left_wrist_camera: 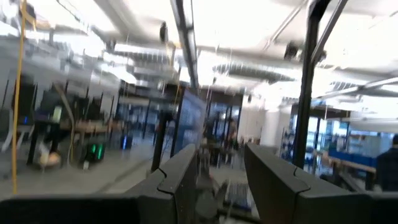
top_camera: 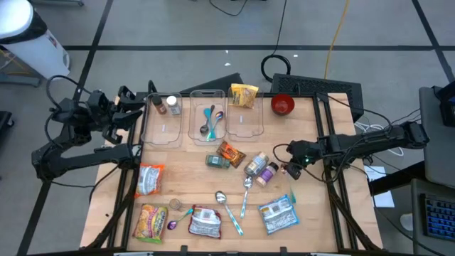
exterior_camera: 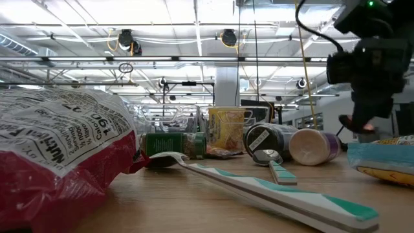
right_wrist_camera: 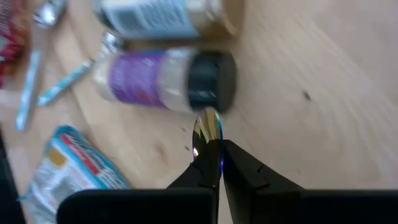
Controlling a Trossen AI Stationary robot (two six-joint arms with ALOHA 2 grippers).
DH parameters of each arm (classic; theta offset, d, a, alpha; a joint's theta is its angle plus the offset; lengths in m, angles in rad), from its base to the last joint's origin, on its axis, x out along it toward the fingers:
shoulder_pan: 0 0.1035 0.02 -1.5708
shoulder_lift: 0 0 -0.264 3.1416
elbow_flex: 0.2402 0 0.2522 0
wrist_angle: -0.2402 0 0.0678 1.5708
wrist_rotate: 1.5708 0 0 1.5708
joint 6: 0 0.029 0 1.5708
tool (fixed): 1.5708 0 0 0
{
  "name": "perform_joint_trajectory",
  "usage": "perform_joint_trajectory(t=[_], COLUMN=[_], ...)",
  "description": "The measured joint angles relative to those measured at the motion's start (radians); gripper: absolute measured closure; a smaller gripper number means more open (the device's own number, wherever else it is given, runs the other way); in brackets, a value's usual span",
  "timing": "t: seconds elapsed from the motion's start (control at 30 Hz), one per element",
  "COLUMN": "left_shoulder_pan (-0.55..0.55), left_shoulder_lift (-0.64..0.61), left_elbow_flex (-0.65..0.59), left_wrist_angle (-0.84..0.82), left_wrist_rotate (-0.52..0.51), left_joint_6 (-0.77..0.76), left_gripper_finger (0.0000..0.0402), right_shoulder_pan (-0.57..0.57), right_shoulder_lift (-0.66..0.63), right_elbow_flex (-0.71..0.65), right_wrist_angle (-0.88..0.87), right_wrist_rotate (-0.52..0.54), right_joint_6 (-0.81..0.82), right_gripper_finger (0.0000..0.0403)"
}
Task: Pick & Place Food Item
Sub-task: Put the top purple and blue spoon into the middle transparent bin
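A: What lies nearest the low camera?

B: A crinkled red and white snack bag [exterior_camera: 61,162], with a long teal and white plastic spoon [exterior_camera: 284,194] just beside it on the light wooden table [top_camera: 313,213].

A: And the right gripper [top_camera: 290,171]?

B: Low over the table's right half, fingers pressed together on a shiny spoon. Its tips sit just by the black cap of a purple-labelled clear spice jar [right_wrist_camera: 168,79] lying on its side; I cannot tell whether they touch. A second jar with a blue and white label [right_wrist_camera: 158,17] lies alongside.

A: The left gripper [top_camera: 135,108]?

B: Raised at the table's far left corner, beside three clear plastic bins [top_camera: 205,115], fingers [left_wrist_camera: 180,180] partly apart, holding nothing.
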Motion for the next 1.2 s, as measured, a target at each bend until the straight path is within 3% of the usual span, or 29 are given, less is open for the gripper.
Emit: perform_joint_trajectory(t=[0.43,0.63,0.97,1.2], left_shoulder_pan=[0.000,0.000,0.000,-0.001], left_shoulder_lift=[0.003,0.021,0.190,0.360], left_elbow_flex=[0.000,0.000,0.000,0.000], left_wrist_angle=[0.167,0.250,0.551,0.592], left_wrist_rotate=[0.000,-0.027,-0.028,-0.071], left_joint_6=[-0.013,-0.021,-0.088,-0.173], left_gripper_finger=[0.0261,0.0261,0.0261,0.0261], right_shoulder_pan=[-0.043,-0.071,-0.145,-0.176], right_shoulder_lift=[0.000,0.000,0.000,0.001], right_elbow_flex=[0.167,0.234,0.274,0.316], right_wrist_angle=[0.010,0.148,0.357,0.391], right_wrist_rotate=[0.022,0.021,0.019,0.019], right_joint_6=[-0.086,-0.112,-0.132,-0.184], right_gripper_finger=[0.0403,0.0403,0.0403,0.0403])
